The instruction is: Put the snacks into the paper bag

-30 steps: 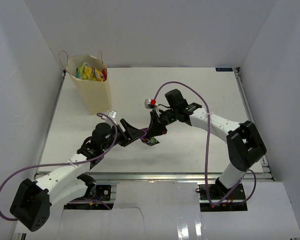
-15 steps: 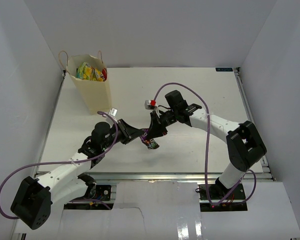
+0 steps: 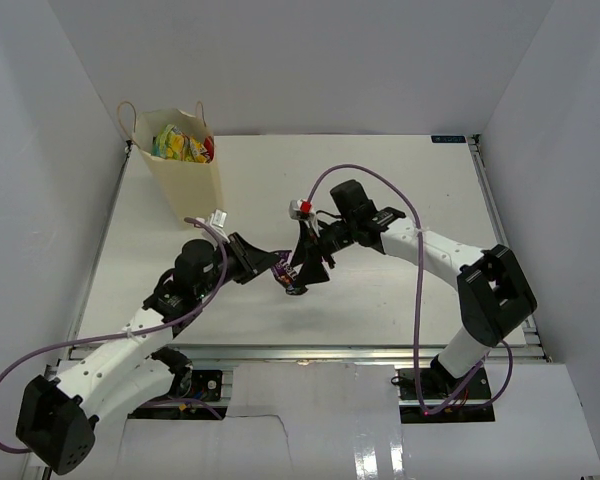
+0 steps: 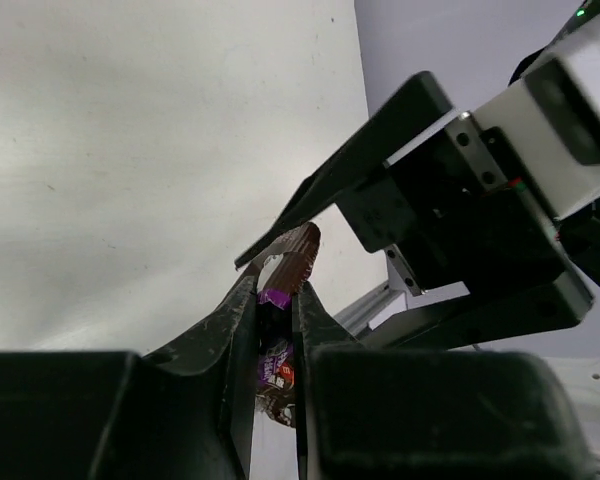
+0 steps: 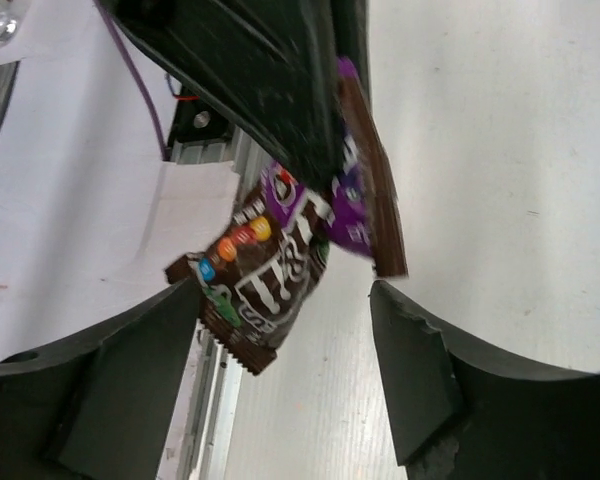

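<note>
Left tool (image 4: 277, 291) pinches the brown M&M's packet (image 5: 270, 270) tight; right tool (image 5: 283, 295), spread wide around it, holds nothing.

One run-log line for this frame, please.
left gripper: shut on brown M&M's packet | right gripper: open, straddling packet | paper bag: upright, far-left corner, snacks inside

The white table (image 3: 400, 190) has a plain matte top, edged by a metal rail (image 3: 330, 351) along its near side. The cream paper bag (image 3: 192, 190) stands upright on it at the far left corner, near the left wall, mouth open upward. A small blue label (image 3: 447, 139) sits at the far right corner.
</note>
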`<action>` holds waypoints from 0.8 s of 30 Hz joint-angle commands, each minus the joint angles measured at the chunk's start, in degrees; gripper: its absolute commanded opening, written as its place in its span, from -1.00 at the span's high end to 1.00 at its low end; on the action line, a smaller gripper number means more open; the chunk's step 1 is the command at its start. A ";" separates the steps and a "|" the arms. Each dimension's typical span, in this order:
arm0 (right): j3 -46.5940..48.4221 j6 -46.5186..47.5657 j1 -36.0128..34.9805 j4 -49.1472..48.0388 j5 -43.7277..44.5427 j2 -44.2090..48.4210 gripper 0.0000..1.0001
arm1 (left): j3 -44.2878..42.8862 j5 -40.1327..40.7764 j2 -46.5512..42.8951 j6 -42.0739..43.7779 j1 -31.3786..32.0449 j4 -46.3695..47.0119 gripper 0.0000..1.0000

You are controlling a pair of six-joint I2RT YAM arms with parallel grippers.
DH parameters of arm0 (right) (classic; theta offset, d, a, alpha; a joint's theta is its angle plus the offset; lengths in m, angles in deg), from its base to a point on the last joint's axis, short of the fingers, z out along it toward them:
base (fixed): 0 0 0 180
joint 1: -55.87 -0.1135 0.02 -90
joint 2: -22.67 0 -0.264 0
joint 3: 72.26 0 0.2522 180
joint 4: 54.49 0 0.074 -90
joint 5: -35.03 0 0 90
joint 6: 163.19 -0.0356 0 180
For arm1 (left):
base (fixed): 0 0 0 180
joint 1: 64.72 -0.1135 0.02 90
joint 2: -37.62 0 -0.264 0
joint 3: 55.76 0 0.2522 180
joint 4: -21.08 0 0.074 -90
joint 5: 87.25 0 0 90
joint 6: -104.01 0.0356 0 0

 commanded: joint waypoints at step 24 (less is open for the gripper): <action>2.63 11.99 20.74 7.97 2.68 11.26 -0.75 | -81.70 23.11 37.10 41.27 -29.14 -45.64 1.00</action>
